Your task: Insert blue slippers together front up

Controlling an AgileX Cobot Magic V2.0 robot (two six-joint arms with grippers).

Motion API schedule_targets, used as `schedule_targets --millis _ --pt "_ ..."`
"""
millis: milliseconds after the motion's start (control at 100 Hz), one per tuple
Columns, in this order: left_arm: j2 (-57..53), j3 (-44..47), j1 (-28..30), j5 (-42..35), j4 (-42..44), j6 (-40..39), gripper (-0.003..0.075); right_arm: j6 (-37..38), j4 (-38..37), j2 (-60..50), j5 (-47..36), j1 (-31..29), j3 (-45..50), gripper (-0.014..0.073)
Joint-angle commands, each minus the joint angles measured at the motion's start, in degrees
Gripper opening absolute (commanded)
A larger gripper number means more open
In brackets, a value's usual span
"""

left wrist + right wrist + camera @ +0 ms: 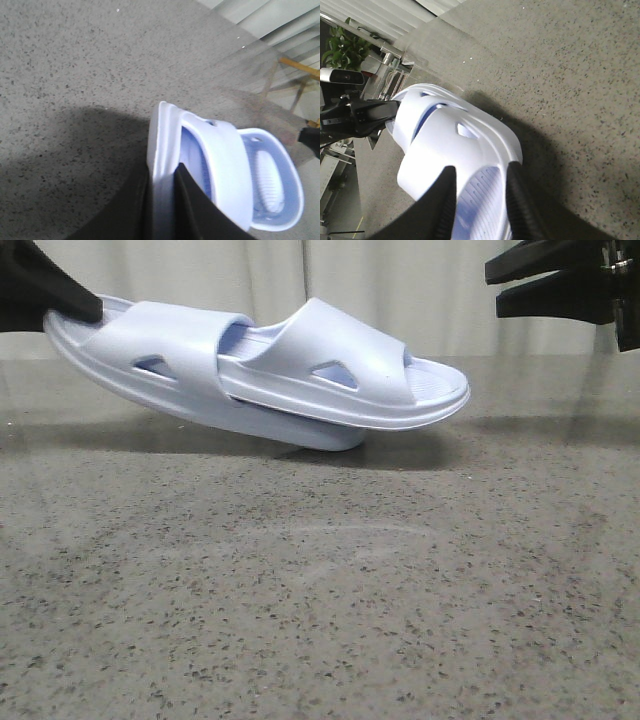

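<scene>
blue slippers nested, mid-frame, toes opposite ways | my left gripper pinched outer heel, lifting it to keep them seated | my right gripper upper right, released, jaws apart

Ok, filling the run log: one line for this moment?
slippers: nested, tilted | left gripper: holding heel end | right gripper: open, apart | table: heel touching

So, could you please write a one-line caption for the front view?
Left gripper holds the nested blue slippers tilted on the table; right gripper waits apart.
</scene>
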Motion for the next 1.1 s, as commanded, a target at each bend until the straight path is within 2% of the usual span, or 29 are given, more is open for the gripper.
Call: schedule_targets --millis 0,120,230,290,350,450,590,660,780,850,890,1020,1090 --pt "-1.2 -1.4 -0.5 -0.3 -3.3 3.1 0.0031 -0.1 2.7 -2.7 8.0 -0.5 -1.8 0.0194" --pt "-1.0 -1.4 -0.4 -1.9 -1.9 6.3 0.0156 -0.1 2.7 -2.7 8.2 -0.5 -1.8 0.0194" --pt "-1.0 -1.6 -0.4 -3.5 0.2 7.4 0.0331 -0.1 2.7 -2.7 8.2 -0.5 -1.8 0.0194" --pt "-1.0 -1.7 -0.3 -3.8 1.3 7.4 0.0395 -0.1 2.7 -2.7 8.2 -0.5 -1.8 0.0194" --pt "-1.0 -1.8 0.1 -3.0 2.1 7.4 0.0420 -0.1 2.7 -2.7 8.2 -0.5 -1.8 0.0189" --pt "-1.5 -3.4 1.9 0.5 4.2 7.4 0.0414 0.3 2.1 -2.9 8.2 -0.5 -1.8 0.0123" --pt "-3.8 -7.2 5.5 5.2 5.4 7.4 0.0413 0.3 0.6 -4.4 8.0 -0.5 -1.8 -0.0109" --pt "-5.7 -9.1 6.9 6.8 5.4 7.4 0.0413 0.3 -0.3 -5.6 7.1 -0.5 -1.8 -0.0077" --pt "-10.0 -11.1 7.7 7.5 5.7 7.4 0.0393 0.3 -4.5 -9.5 1.5 -0.5 -1.8 -0.0078" --pt "-12.8 -11.0 7.7 7.0 5.9 7.4 0.0336 0.5 -6.5 -13.5 -3.9 -0.5 -1.3 -0.0078" --pt "-14.5 -11.0 7.6 6.6 5.8 7.4 0.0277 0.5 -6.6 -16.0 -6.8 -0.4 -0.7 -0.0078" --pt "-19.4 -11.0 7.4 3.6 6.2 7.5 0.0012 0.5 -6.6 -24.0 -15.3 -0.2 2.5 -0.0078" --pt "-21.7 -10.8 7.4 0.3 6.3 7.7 0.0015 0.5 -6.6 -28.5 -21.3 0.9 5.5 -0.0078"
